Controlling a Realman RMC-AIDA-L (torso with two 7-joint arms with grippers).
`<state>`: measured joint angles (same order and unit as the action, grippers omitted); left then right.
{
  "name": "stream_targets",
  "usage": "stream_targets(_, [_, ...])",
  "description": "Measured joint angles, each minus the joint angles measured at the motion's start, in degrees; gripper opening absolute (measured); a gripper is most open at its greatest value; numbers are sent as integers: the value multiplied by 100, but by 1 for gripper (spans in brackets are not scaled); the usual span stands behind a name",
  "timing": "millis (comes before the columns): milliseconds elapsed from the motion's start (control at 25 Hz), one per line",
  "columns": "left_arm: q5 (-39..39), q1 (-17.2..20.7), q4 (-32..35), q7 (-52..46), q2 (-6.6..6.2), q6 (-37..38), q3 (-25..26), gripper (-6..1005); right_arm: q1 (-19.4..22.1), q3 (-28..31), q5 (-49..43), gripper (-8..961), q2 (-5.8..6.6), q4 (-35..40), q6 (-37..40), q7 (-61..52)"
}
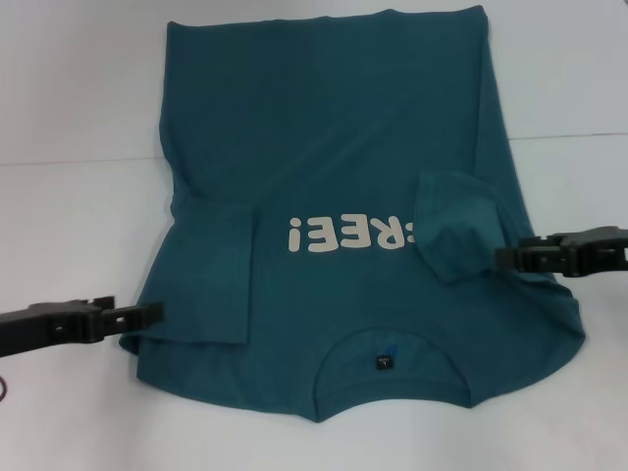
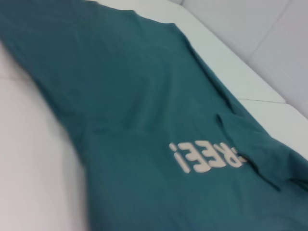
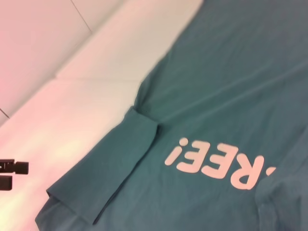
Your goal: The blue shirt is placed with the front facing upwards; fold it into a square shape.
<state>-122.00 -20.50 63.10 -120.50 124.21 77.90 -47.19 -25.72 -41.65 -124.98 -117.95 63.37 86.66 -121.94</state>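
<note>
Nearest you is the collar of the blue shirt [image 1: 343,245], which lies flat and face up on the white table [image 1: 69,118], its long axis running from collar away to hem. Both sleeves are folded in over the body. Your left gripper [image 1: 147,314] sits at the shirt's left shoulder edge, your right gripper [image 1: 510,257] touching the folded right sleeve. You cannot tell either's finger state.

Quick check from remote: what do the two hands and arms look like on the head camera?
Both are matte black. The left hand and right hand are slim, blocky, angular assemblies with ridged edges on thicker black arms. No markings or sleeves show; a thin dark cable loop sits at the frame edge below the left arm.
</note>
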Motion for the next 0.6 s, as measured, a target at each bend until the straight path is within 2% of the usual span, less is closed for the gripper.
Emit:
stream_targets(40, [-37,56,41,-70,1,30,35,907,84,54,68,427,-19,0,1,196])
stream_targets(240, [-542,50,-88,-238,-9,-261,200,908,273,338,165,637,-89,-219,-21,673])
stream_targets(480, [-837,-134,-503,-55,-21,-848,6,908,181,528,179,715,-30,-608,-103,829])
stream_targets(600, [-851,-216,-662,46,-28,-963,-82,908,149,532,184,715,-14,-639,-112,830])
